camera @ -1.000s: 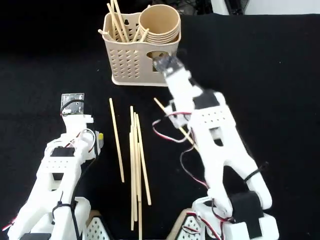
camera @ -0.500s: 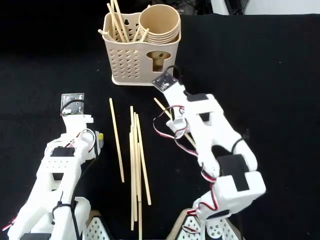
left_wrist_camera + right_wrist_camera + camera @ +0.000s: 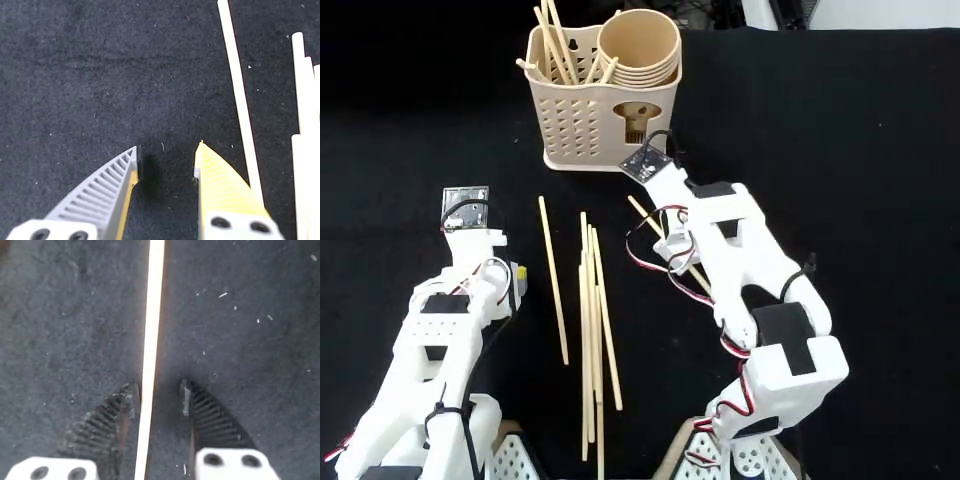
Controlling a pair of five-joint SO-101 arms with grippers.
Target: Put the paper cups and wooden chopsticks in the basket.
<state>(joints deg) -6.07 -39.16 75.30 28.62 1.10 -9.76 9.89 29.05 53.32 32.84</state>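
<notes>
From above, the beige plastic basket with little holes stands at the far side of the black cloth table. A stack of tan paper cups sits inside it, and a few thin wooden chopsticks stick up beside the cups. More loose wooden sticks lie flat on the cloth between the two white arms. One single chopstick pokes out from under the right arm, near the basket. The left arm is well apart from the basket. In the left wrist view, the left gripper is spread wide over bare cloth and holds nothing. A lone stick lies just beside its yellow finger. In the right wrist view, the right gripper is spread apart too. The single chopstick runs between its two fingers, close to one of them, and is not squeezed.
</notes>
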